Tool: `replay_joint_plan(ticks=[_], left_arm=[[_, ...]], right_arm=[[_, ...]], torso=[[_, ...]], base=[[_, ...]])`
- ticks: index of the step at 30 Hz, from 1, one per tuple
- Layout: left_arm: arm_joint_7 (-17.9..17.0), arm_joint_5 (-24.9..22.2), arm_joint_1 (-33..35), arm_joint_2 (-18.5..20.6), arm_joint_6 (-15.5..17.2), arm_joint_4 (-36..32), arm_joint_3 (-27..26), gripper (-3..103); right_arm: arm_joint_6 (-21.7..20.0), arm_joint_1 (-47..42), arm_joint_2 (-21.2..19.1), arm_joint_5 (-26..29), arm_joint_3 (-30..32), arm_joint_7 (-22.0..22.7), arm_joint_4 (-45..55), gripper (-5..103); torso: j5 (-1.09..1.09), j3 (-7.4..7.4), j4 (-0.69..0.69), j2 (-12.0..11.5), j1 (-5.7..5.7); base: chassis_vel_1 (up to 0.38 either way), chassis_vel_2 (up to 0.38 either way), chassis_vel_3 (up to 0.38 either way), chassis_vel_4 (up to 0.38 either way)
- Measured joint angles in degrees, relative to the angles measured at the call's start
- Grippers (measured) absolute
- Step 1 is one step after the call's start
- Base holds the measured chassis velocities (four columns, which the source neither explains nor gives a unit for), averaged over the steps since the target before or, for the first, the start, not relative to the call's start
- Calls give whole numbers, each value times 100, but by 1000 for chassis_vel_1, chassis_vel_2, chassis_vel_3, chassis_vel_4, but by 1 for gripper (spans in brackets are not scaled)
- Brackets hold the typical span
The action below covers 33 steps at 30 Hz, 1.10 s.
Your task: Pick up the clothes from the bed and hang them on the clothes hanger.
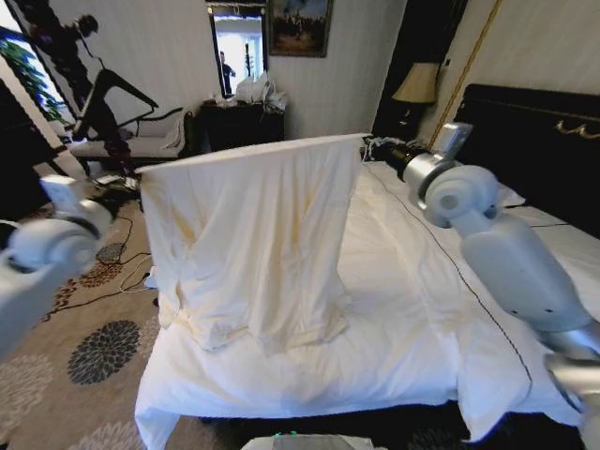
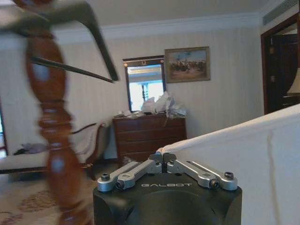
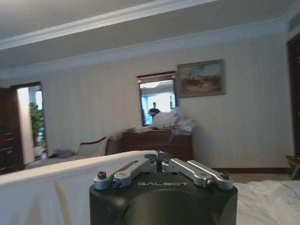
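The clothes [image 1: 253, 244], a pale cream-yellow garment, hang spread out in the air above the bed [image 1: 394, 291], held by the top edge. My left gripper [image 1: 139, 178] is shut on one top corner, and the left wrist view shows its fingertips [image 2: 162, 157] pinching the cloth edge [image 2: 262, 154]. At the other top corner my right gripper [image 1: 367, 145] is shut on the cloth [image 3: 70, 187], its jaws [image 3: 159, 158] closed. The black clothes hanger [image 1: 120, 91] hangs on a wooden stand to the left, beyond my left gripper; it also shows close by as a blurred hanger [image 2: 93, 33].
The turned wooden stand pole [image 2: 47, 122] is close to my left wrist. A dark dresser [image 1: 239, 122] and a chaise [image 1: 141, 141] stand along the far wall. Cables lie on the patterned carpet [image 1: 103, 347] left of the bed. The black headboard [image 1: 544, 141] and a lamp [image 1: 417, 84] are at the right.
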Motion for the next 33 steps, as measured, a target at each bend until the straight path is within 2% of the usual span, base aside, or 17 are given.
replay_joint_plan(ticks=[1,2,6,7,10,12,13,16,19,23,25,26,28,29,31,32,33], left_arm=[[-10,29,-365,-181,-1,175,263,0],[-10,29,-365,-181,-1,175,263,0],[-75,148,-2002,-1096,-6,1131,1479,0],[-75,148,-2002,-1096,-6,1131,1479,0],[-4,240,-3109,-1931,-84,2155,2276,0],[172,281,-3720,-2414,-175,2849,2687,0],[172,281,-3720,-2414,-175,2849,2687,0],[405,385,-4522,-2935,-310,3771,3065,0],[425,372,-4938,-3103,-330,4092,3139,0],[270,181,-5022,-3009,-253,3749,3130,0],[123,106,-4832,-2853,-181,3337,3059,0],[-135,-24,-4415,-2578,-25,2623,2929,0],[-368,-117,-3942,-2194,101,1713,2764,0],[-368,-117,-3942,-2194,101,1713,2764,0],[-631,-264,-3390,-1630,271,696,2503,0],[-741,-380,-3146,-1355,364,238,2351,0],[-879,-559,-2772,-943,489,-491,2066,0]], right_arm=[[37,84,110,-71,-69,-19,-216,0],[37,84,110,-71,-69,-19,-216,0],[175,553,572,-382,-409,-163,-1279,0],[175,553,572,-382,-409,-163,-1279,0],[301,990,920,-623,-641,-285,-2091,0],[436,1344,1145,-759,-802,-359,-2693,0],[436,1344,1145,-759,-802,-359,-2693,0],[556,1924,1442,-808,-952,-430,-3421,0],[585,2220,1540,-760,-980,-446,-3652,0],[575,2352,1416,-571,-980,-429,-3509,0],[529,2262,1251,-431,-965,-358,-3224,0],[450,1980,1013,-216,-892,-220,-2703,0],[329,1495,712,50,-717,-22,-2017,0],[329,1495,712,50,-717,-22,-2017,0],[200,864,310,316,-407,191,-1185,0],[142,602,83,437,-238,293,-708,0],[79,354,-223,606,-55,415,-134,0]], torso=[[2,0,-3,0,0],[2,0,-3,0,0],[4,-1,1,0,-1],[4,-1,1,0,-1],[4,0,0,0,0],[5,1,-3,-1,0],[5,1,-3,-1,0],[5,0,-3,-1,1],[7,-1,1,-1,1],[1,-4,5,1,-3],[1,-5,4,2,-4],[-1,-4,0,2,-5],[1,-3,-3,1,-3],[1,-3,-3,1,-3],[9,0,-1,0,-1],[6,0,-2,0,0],[3,-2,0,0,0]], base=[[0,0,0,0],[0,0,0,0],[0,0,0,0],[0,0,0,0],[0,0,0,0],[0,0,0,0],[0,0,0,0],[0,0,0,0],[0,0,0,0],[0,0,0,0],[0,0,0,0],[0,0,0,0],[0,0,0,0],[0,0,0,0],[0,0,0,0],[0,0,0,0],[0,0,0,0]])
